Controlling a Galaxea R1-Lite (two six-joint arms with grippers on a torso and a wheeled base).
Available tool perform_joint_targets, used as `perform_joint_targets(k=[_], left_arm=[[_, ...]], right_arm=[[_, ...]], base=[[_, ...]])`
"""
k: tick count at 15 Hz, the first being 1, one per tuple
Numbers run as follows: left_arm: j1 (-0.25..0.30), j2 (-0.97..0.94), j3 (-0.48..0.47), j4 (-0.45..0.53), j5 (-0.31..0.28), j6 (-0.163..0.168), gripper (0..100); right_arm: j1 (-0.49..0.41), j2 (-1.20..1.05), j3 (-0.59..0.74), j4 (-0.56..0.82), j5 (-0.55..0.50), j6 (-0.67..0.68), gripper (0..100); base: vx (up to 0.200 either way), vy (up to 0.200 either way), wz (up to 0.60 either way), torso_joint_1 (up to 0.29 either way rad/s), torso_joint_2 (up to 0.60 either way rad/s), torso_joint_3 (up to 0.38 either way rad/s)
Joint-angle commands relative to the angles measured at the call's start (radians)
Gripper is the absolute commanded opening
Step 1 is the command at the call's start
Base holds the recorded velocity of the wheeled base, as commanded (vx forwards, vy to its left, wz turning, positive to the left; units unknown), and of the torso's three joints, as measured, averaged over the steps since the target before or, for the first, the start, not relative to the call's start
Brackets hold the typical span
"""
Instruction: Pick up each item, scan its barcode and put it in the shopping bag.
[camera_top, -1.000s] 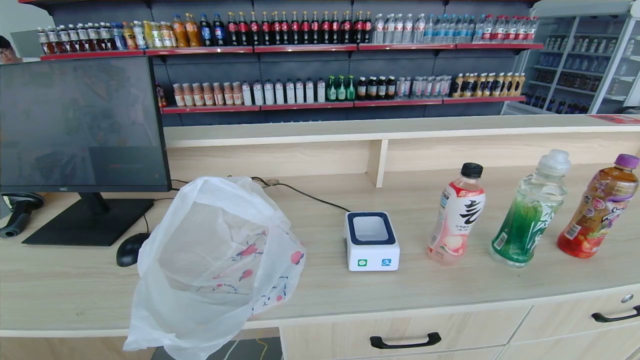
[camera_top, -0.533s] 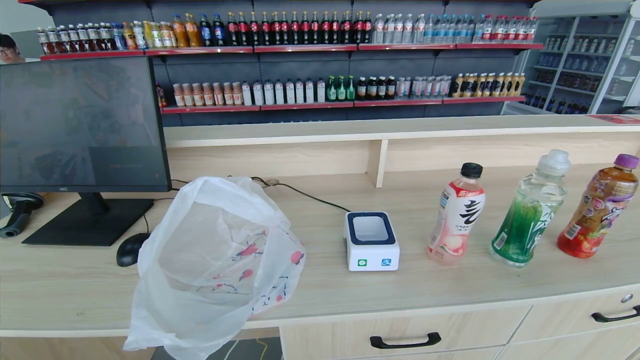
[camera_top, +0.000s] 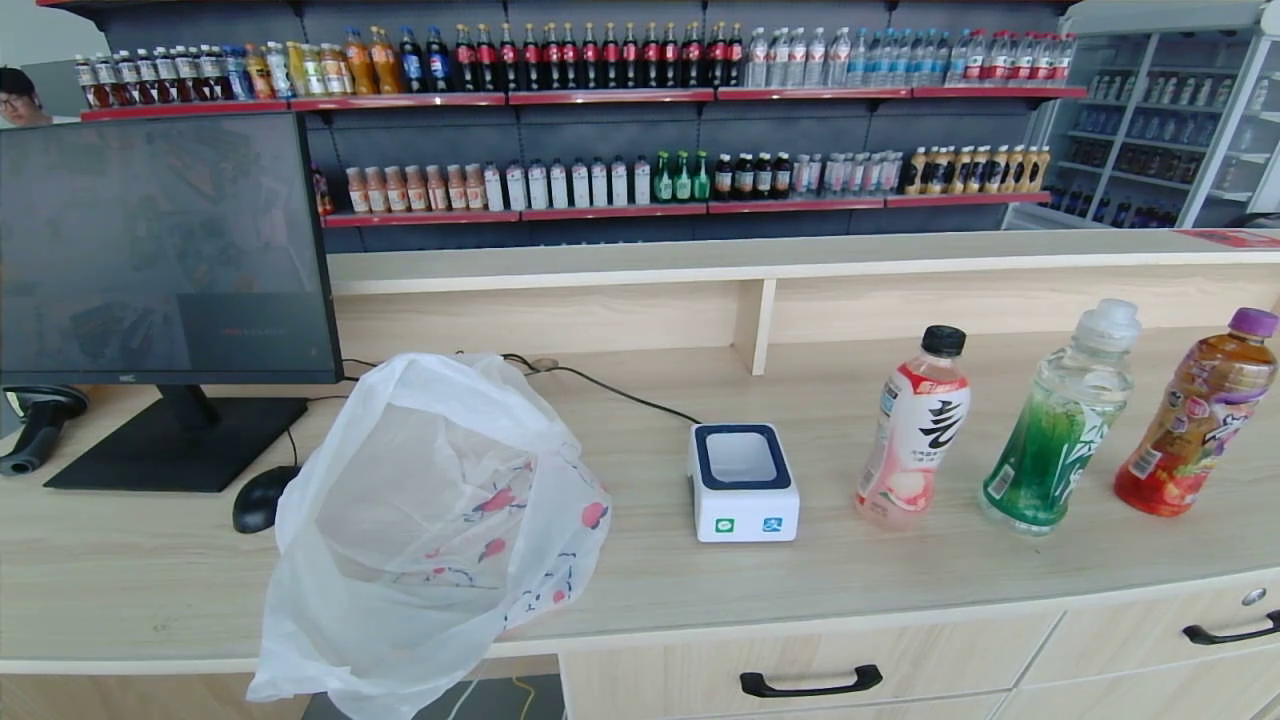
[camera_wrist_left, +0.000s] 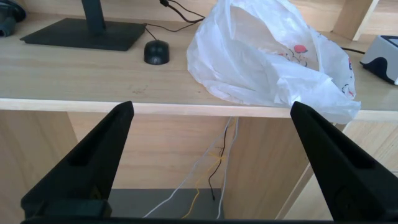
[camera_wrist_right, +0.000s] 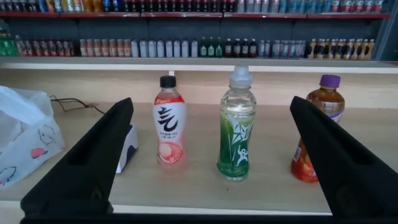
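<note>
The counter (camera_top: 900, 590) spans the lower half of the head view. A dark monitor (camera_top: 160, 240) stands at upper left. The white shopping bag (camera_top: 430, 530) slumps open at lower left, hanging over the front edge. At right, the green bottle (camera_top: 1060, 420), orange bottle (camera_top: 1195, 415) and pink bottle (camera_top: 912, 430) stand upright in a row. The scanner (camera_top: 745, 485) sits at centre. The left end effector (camera_wrist_left: 211, 109) and right end effector (camera_wrist_right: 211, 102) both gape wide, holding nothing.

Bright, even indoor light; faint soft shadows on counter (camera_top: 900, 580); head view edges bowed w/ wide-angle distortion.
</note>
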Motion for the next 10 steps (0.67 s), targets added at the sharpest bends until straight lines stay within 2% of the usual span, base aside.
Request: perform_joint_targets(k=[1,7,10], left_arm=[[0.0,0.0,0.0,0.0,0.0,0.0,100],[0.0,0.0,0.0,0.0,0.0,-0.002,100],[0.0,0.0,0.0,0.0,0.0,0.0,100]], right_arm=[[0.007,0.18,-0.023,-0.065,0.0,-0.014,100],[0.064,0.306,-0.068,-0.068,0.003,-0.055,100],[0.105,0.338,-0.072,-0.069,0.054,-0.061,100]], base=[[0.0,0.0,0.0,0.0,0.0,0.0],[0.0,0.0,0.0,0.0,0.0,0.0],[0.0,0.0,0.0,0.0,0.0,0.0]])
